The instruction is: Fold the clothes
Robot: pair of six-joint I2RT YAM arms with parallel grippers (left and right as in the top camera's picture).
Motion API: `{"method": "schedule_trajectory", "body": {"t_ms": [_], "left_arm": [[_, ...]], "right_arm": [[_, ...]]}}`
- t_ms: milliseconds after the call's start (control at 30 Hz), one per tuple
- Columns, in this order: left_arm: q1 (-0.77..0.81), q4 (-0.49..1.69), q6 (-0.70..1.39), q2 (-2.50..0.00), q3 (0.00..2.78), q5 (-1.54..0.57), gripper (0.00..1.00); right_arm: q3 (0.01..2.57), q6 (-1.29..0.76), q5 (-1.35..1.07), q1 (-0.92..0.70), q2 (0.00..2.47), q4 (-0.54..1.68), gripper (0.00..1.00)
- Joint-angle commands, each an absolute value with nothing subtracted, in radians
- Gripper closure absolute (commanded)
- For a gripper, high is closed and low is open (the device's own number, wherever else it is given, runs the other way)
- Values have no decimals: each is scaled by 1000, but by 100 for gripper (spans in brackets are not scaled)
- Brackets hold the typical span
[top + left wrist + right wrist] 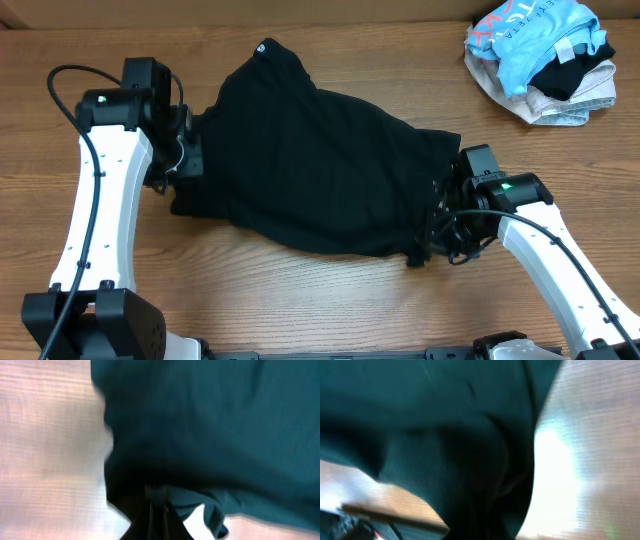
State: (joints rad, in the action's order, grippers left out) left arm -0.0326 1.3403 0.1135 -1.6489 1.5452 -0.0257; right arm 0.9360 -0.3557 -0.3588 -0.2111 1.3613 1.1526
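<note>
Folding looks barely begun: the black garment (320,170) lies spread and rumpled mid-desk (300,300), with no clean fold showing. The left jaws look clamped on its ribbed hem at the left edge. The right jaws sit at its right edge, hidden by cloth, so I cannot tell. A pile (540,55) waits at the far right.

A garment (320,170) is lying on the table (300,300) between left gripper (190,150) and right gripper (440,215), a clothes pile (540,55) sitting behind its right end.
</note>
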Motion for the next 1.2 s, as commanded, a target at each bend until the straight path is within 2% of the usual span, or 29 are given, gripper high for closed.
{"method": "schedule_trajectory", "body": {"t_ms": [0, 267, 600, 700, 733, 767, 800, 833, 867, 933, 1000, 1033, 1167], "left_arm": [[-25, 1188, 139, -1639, 1485, -20, 96], [-7, 927, 138, -1673, 1417, -27, 96], [53, 759, 116, -1729, 1411, -22, 96], [59, 738, 112, -1755, 1411, -20, 89], [60, 734, 112, -1762, 1411, -19, 82], [60, 729, 112, -1772, 1411, -19, 69], [60, 722, 112, -1779, 1411, -19, 58], [60, 717, 112, -1785, 1411, -18, 46], [60, 706, 107, -1787, 1411, -16, 38], [59, 685, 71, -1785, 1414, -15, 20], [59, 693, 35, -1784, 1440, -15, 0], [59, 712, 33, -1784, 1462, -15, 0], [59, 837, 41, -1784, 1555, -45, 0]], "right_arm": [[935, -402, -329, -215, 1361, 1058, 94], [935, -402, -208, -215, 1423, 910, 94], [935, -426, -123, -196, 1561, 836, 94], [934, -427, -123, -188, 1581, 819, 91], [934, -427, -122, -187, 1581, 815, 82], [934, -427, -120, -187, 1581, 811, 70], [934, -427, -120, -187, 1581, 804, 56], [935, -427, -121, -187, 1581, 797, 37], [938, -427, -121, -187, 1581, 793, 25], [957, -413, -132, -187, 1581, 799, 10], [996, -387, -153, -187, 1581, 830, 3], [1020, -371, -159, -187, 1581, 852, 0], [1151, -311, -160, -188, 1581, 954, 0]]}}
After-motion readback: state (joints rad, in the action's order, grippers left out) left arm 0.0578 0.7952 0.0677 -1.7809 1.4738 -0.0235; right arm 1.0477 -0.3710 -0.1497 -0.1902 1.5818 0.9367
